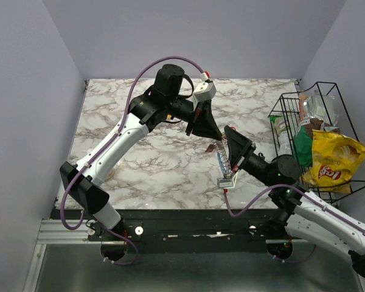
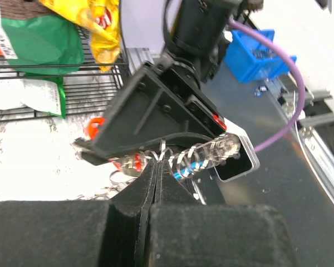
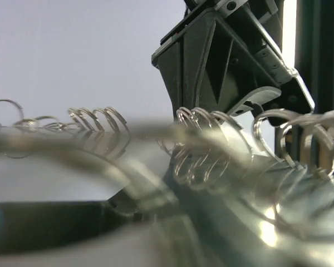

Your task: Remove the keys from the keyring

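The keyring [image 1: 222, 159] hangs above the marble table [image 1: 140, 158] between my two grippers. In the left wrist view it is a silver wire coil [image 2: 203, 156] with a blue strand inside. Small red key heads [image 2: 134, 162] hang by it, and another red head [image 2: 94, 127] sits further left. My left gripper [image 2: 157, 164] is shut, pinching a wire loop of the ring. My right gripper [image 1: 230, 141] is shut on the ring from the other side. The right wrist view shows only blurred coils [image 3: 200, 150] and the left gripper's black housing [image 3: 222, 61].
A black wire basket [image 1: 319, 193] stands at the table's right edge, holding a yellow chip bag [image 1: 334, 161] and green packets [image 1: 303, 146]. Beyond the table's near edge, a blue bin [image 2: 256, 53] shows in the left wrist view. A purple cable [image 2: 292, 94] loops off the right arm.
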